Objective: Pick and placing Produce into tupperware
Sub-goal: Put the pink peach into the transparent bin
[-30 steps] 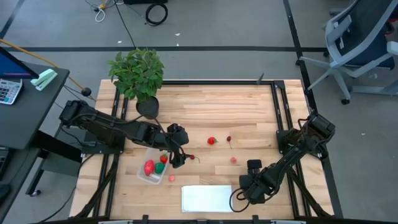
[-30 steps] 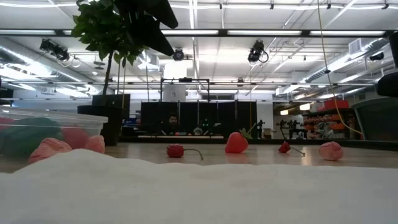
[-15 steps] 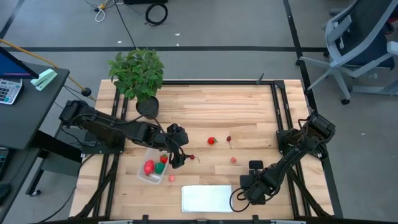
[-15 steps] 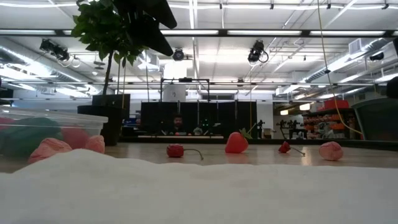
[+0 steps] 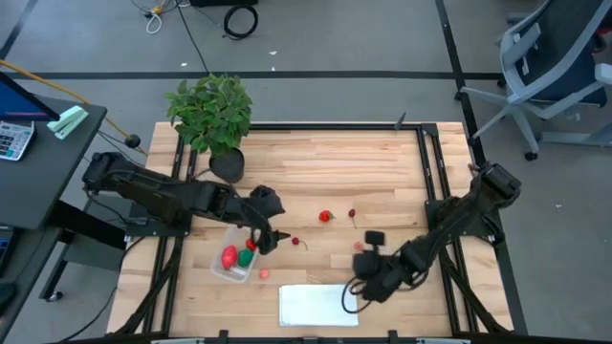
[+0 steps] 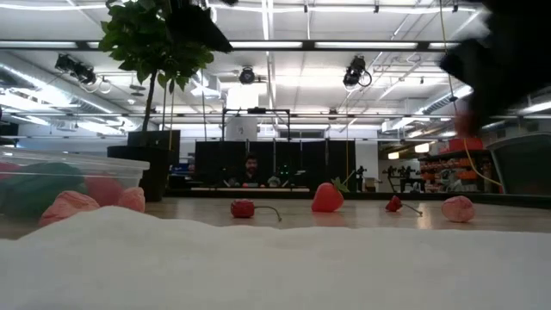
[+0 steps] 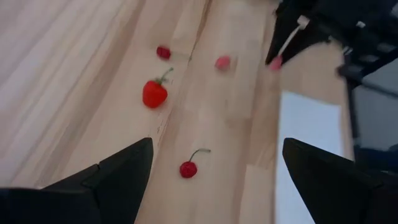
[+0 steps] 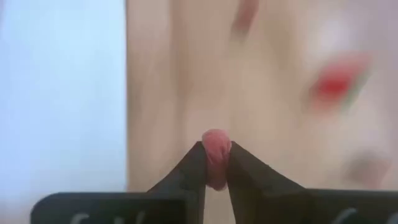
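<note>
The clear tupperware (image 5: 235, 260) stands near the table's front left with red and green produce in it; it also shows in the low view (image 6: 60, 185). A pink piece (image 5: 264, 274) lies beside it. On the wood lie a stemmed cherry (image 7: 188, 168), a strawberry (image 7: 155, 93), a small cherry (image 7: 163, 52) and a pink piece (image 7: 222, 62). My left gripper (image 5: 269, 236) is open and empty, just right of the tub, above the cherry. My right gripper (image 5: 358, 287) is shut on a small pink piece (image 8: 216, 144) by the white sheet's right end. My right gripper pinches the small pink piece (image 8: 215, 149) between its two fingertips (image 8: 244, 163), only at their free ends. The piece is lifted clear of the table; it also shows in the left wrist view (image 7: 275, 62).
A flat white sheet (image 5: 316, 306) lies at the table's front edge. A potted green plant (image 5: 214, 115) stands at the far left corner. An office chair (image 5: 555, 67) stands off the table at the far right.
My right gripper has swung toward the table's left, carrying the pink piece, and now hangs by the white sheet's right end. My left gripper has risen a little. The produce on the table has stayed in place.
</note>
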Controlling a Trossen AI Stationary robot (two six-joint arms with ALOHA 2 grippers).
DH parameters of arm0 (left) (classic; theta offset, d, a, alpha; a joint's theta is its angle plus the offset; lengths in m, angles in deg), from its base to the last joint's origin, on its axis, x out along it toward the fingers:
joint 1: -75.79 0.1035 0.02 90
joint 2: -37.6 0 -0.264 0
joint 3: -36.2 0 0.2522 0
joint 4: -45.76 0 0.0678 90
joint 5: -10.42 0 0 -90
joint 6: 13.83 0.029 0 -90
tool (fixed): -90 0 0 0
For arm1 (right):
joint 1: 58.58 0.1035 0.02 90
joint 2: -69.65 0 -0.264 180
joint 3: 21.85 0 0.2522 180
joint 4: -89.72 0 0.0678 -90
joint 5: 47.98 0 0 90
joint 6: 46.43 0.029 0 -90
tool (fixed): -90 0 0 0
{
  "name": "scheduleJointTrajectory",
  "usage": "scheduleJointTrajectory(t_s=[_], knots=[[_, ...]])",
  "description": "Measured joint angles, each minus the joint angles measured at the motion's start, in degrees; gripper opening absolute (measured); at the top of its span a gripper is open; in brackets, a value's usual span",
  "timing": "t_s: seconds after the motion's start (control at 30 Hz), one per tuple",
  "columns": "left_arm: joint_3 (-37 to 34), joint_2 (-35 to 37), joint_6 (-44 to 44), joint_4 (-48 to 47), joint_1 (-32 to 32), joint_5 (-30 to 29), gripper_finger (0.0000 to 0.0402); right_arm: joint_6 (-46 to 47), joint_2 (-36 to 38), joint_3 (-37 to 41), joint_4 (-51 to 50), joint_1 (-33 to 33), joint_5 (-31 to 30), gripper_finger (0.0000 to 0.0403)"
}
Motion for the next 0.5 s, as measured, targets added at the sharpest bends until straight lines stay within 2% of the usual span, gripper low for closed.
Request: scheduleJointTrajectory(t_s=[0.1, 0.17, 0.2, 0.27, 0.33, 0.4, 0.5], knots=[[0.0, 4.5, -0.1, -0.1, 0.0, 0.0, 0.0364, -13.1, 2.3, -0.2, 17.3, -4.5, -8.3, 0.0037], [0.0, 7.9, -1.3, 0.0, 0.0, 0.0, 0.0364, -22.4, 2.4, -0.2, 30.8, -8.5, -7.5, 0.0025], [0.0, 9.8, -1.5, -0.1, 0.0, 0.0, 0.0364, -26.4, 1.9, -0.2, 37.4, -10.5, -4.4, 0.0025], [0.0, 13.5, -1.5, 0.9, 0.0, -0.1, 0.0364, -32.7, -0.2, -0.2, 50.3, -14.7, 5.7, 0.0025], [0.0, 17.1, -1.0, 1.0, 0.0, -0.5, 0.0364, -35.1, -3.6, -0.2, 60.7, -18.6, 15.5, 0.0025], [0.0, 20.1, -1.0, 1.4, 0.0, -1.6, 0.0364, -35.2, -7.6, -0.9, 66.5, -21.7, 19.8, 0.003], [0.0, 23.5, -0.8, 1.3, 0.0, -4.4, 0.0364, -35.7, -14.2, -5.3, 68.4, -25.3, 20.8, 0.004]])
